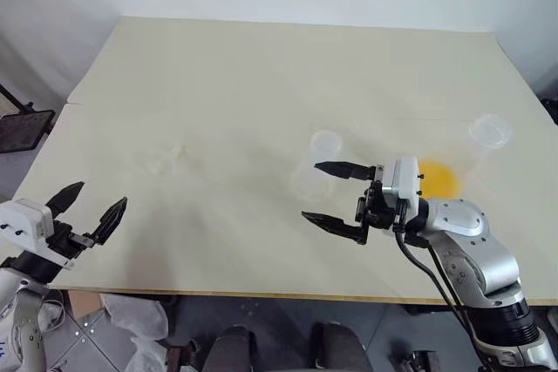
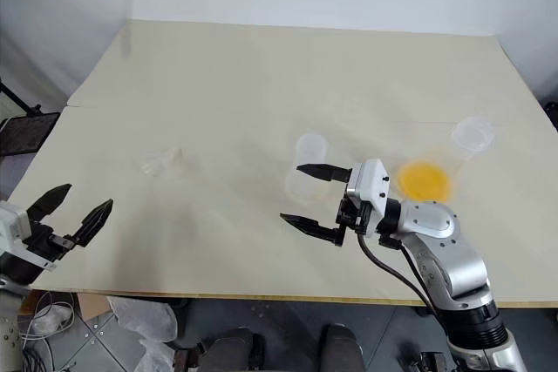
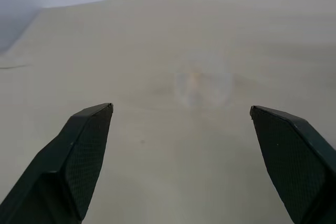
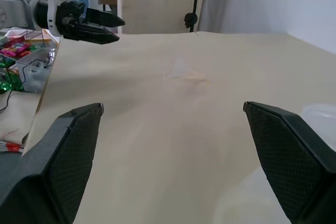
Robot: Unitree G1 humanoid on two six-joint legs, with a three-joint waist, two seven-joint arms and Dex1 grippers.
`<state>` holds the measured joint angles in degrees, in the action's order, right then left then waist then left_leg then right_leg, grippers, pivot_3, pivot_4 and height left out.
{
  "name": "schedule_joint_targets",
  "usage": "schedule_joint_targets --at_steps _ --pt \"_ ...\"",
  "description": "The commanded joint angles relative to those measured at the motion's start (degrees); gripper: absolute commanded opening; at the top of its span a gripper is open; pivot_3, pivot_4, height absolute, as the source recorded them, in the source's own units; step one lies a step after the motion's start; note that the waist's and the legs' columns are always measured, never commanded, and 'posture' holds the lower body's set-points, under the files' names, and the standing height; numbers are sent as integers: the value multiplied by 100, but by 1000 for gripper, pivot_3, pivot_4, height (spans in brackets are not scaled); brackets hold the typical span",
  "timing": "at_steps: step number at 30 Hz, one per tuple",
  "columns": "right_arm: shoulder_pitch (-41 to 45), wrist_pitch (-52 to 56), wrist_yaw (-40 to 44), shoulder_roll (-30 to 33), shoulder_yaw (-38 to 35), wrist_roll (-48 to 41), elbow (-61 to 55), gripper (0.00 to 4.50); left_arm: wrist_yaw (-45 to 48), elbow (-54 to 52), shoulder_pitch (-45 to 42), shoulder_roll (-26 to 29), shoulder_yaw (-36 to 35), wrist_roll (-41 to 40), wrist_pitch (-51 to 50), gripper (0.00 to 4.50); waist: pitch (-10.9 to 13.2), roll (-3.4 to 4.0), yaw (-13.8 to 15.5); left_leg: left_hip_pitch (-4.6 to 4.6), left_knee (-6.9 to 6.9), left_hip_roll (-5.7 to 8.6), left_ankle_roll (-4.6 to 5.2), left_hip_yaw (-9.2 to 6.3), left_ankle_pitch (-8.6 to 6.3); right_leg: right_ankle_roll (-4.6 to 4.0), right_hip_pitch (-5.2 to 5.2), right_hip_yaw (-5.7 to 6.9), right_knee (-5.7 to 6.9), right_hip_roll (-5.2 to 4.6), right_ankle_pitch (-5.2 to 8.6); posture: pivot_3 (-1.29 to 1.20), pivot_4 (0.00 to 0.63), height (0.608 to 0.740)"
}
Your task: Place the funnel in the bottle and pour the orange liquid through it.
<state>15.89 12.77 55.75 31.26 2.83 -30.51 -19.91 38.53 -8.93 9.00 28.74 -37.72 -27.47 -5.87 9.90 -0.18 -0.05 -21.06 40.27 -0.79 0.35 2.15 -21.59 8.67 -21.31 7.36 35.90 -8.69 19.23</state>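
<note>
A wide pale table point(image 1: 261, 84) carries everything, and the bottle point(image 1: 321, 163) serves as the landmark: it stands upright on the tabletop a little to the robot's right of the middle, clear, with its round mouth upward. The right gripper point(image 1: 321, 191) hangs level just beside the bottle on its near side, pointing toward the robot's left; its two black fingers stand wide apart, one at the bottle's wall and the other nearer the table's front edge, and they hold nothing. The left gripper point(image 1: 90, 205) is well apart from the bottle, out at the front left corner of the table, its fingers also spread wide and empty. To the right of the bottle, past the right gripper's wrist, the orange liquid point(image 1: 436, 179) shows as a bright pool in a clear flask standing upright, whose round mouth point(image 1: 489, 130) points upward. The funnel point(image 1: 166, 159) lies on the bare tabletop well to the left of the bottle, a faint clear shape between the bottle and the left gripper, touched by neither gripper.
</note>
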Motion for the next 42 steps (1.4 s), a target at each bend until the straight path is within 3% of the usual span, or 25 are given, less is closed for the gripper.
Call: schedule_joint_targets --at_steps 1,5,10,14,25,28,40,42 --pt "53 -145 93 -24 -42 -11 -47 4500 -226 -399 32 -128 191 -171 -157 4453 0 0 -5 1 -1 0 0 1 0 0 0 0 0 0 0 0 150 740" --pt "-21 -180 70 -25 -67 40 -74 4500 -675 -611 -291 -259 768 6 -530 4453 0 0 1 2 -1 0 0 4 0 0 -1 -1 1 1 0 0 150 740" --pt "-146 -189 -44 -23 -131 89 -171 4500 -1531 -22 -1217 -377 1253 461 -894 4453 -1 -1 0 2 -1 3 0 5 0 0 -1 0 2 1 0 0 150 740" --pt "-265 -189 -133 -15 -167 127 -282 4500 -1673 386 -1750 -441 1740 696 -1000 4453 -1 -1 -26 5 -7 2 0 16 0 0 -5 2 3 3 0 0 150 740" --pt "-509 -185 -402 -41 -219 151 -501 4500 -1833 1652 -2799 -332 1936 941 -1035 4453 -1 -2 -7 2 -7 2 -1 13 1 0 -7 7 2 4 0 0 150 740" --pt "-516 -200 -440 -50 -208 154 -508 4500 -1794 1779 -2901 -279 1961 978 -1008 3876 -1 -2 -9 3 -7 3 -1 14 0 0 -7 7 2 3 0 0 150 740" --pt "-593 -300 -517 -40 -248 183 -516 4500 -1512 2043 -3082 -104 1800 842 -836 62 -1 -2 -8 3 -7 2 -1 13 1 0 -7 8 3 3 0 0 150 740" --pt "-637 -322 -523 -22 -280 185 -536 4500 -1414 2057 -3123 -99 1755 783 -738 26 -1 -2 -4 3 -6 2 -1 14 1 0 -7 7 3 3 0 0 150 740"
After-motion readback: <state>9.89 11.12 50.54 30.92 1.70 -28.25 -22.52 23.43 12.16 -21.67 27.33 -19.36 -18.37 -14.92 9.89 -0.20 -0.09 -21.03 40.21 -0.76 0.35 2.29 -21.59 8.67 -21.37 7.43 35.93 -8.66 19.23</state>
